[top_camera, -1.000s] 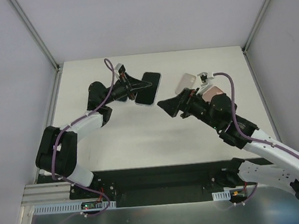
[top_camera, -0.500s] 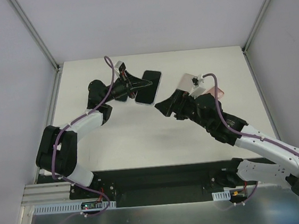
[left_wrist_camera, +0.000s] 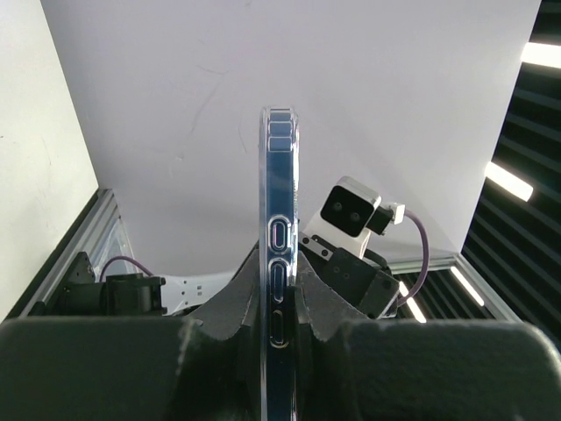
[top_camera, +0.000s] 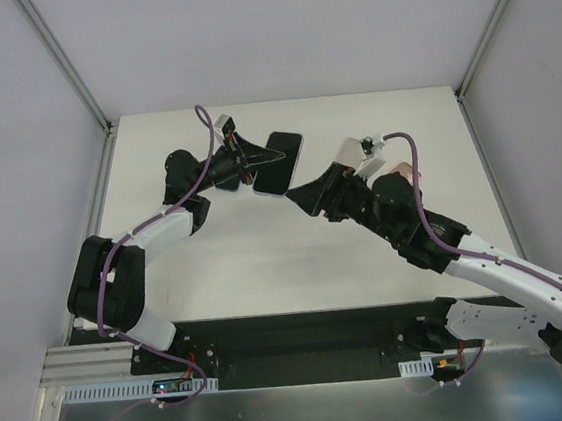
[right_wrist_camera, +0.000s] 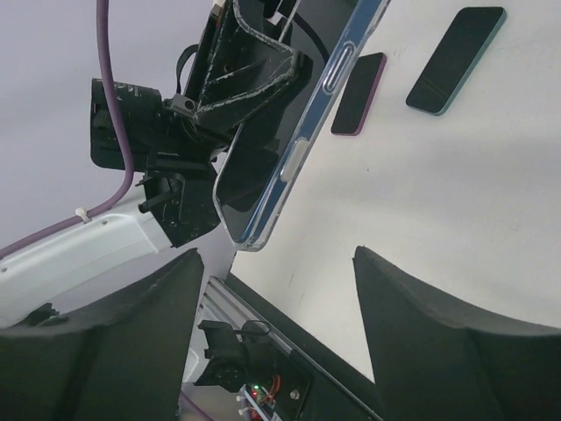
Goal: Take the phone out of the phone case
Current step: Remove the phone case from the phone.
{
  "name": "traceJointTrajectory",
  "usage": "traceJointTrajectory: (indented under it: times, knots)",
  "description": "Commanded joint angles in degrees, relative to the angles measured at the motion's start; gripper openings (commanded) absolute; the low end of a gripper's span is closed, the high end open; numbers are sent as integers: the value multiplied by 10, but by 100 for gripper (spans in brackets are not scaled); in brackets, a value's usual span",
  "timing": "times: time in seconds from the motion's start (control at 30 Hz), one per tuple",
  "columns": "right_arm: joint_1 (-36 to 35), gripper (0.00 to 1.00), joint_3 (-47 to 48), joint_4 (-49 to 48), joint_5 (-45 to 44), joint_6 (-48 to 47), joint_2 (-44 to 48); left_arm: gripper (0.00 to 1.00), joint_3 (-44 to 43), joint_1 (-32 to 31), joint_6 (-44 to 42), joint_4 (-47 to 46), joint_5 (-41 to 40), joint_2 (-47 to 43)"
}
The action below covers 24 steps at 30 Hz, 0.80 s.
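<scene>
Above the white table, a cased phone is pinched by one arm, with the other arm's spread gripper just beside it.

Nearest the arm bases, the right gripper sits just to the near-right of the phone, its jaws apart with nothing between them; the phone's corner shows ahead of the gap, touching neither finger. The phone sits inside the clear phone case, raised off the table and held roughly level, screen up, its side buttons visible through the case wall. On the phone's left side, the left gripper has its jaws clamped on the cased phone, one finger on each broad face. Beyond the phone, a magenta-edged handset lies flat on the table, and a teal-edged handset lies farther off, the two apart.
</scene>
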<state>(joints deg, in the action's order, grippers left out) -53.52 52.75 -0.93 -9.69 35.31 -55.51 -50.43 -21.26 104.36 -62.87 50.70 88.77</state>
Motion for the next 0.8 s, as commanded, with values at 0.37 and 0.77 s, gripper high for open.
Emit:
traceJointTrajectory:
  times: [0.37,0.77]
  knots:
    - [10,57,-61,-263,128,23,-17,0,20,8,122,-103,-38,-23]
    - [13,47,-71,-247,104,43,-21,0,21,12,119,-96,-42,-46]
